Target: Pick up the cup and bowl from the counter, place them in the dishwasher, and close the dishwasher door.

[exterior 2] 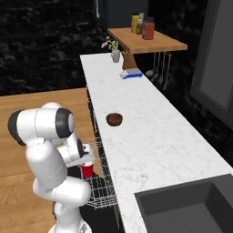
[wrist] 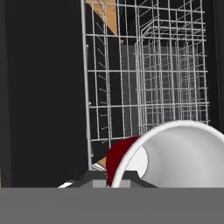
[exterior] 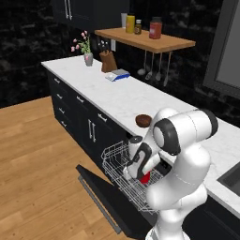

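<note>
While my gripper [exterior 2: 88, 164] hangs low over the white wire rack [exterior: 119, 171] of the black built-in dishwasher [exterior 2: 98, 195], its fingers are clamped on the small red tapered plastic cup [exterior 2: 87, 170], which the hand view shows close up with its white rim and inside turned toward the camera. I judge the step in hand to be setting the cup into the rack. To do it well, I would lower slowly until the cup's base meets the wire floor, keep it clear of the rack's side wall and tines, and only then part the fingers, so it neither drops nor tips. I would then lift straight away rather than sideways, since a sweep could drag the cup along or snag the wires. Below the rack, the flat black drop-down dishwasher door [exterior: 101, 199] lies open over the wooden floor [exterior: 37, 168]. Farther out, the small round dark reddish-brown bowl [exterior 2: 114, 119] sits on the long white marble-patterned counter [exterior 2: 150, 136], well apart from the cup, not yet fetched.
</note>
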Robot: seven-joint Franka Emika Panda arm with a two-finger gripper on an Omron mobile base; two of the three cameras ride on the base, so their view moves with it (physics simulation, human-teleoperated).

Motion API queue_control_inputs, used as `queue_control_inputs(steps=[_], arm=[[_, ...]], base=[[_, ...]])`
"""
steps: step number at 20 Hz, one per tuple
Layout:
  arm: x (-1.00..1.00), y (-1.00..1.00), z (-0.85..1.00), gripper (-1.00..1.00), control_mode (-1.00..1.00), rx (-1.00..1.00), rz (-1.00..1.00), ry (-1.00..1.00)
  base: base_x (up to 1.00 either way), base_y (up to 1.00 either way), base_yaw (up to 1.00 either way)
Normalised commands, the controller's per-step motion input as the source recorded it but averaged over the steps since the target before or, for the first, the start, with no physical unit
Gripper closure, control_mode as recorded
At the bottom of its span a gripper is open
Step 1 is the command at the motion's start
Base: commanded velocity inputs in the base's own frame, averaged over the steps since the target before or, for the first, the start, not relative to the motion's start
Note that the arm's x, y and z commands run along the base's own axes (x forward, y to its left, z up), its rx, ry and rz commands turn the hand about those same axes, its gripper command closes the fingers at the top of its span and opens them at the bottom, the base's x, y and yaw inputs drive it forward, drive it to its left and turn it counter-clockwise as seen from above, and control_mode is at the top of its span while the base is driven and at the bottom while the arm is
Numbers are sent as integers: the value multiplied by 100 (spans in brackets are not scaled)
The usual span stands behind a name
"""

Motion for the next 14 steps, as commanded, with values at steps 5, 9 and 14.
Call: queue_control_inputs(steps=[5, 9, 14], arm=[[0, 0, -20, 100, -100, -6, 0, 0], [2, 0, -24, 100, -100, -6, -1, 0], [2, 0, -18, 100, -100, -2, -1, 0]], base=[[0, 0, 0], [0, 0, 0], [0, 0, 0]])
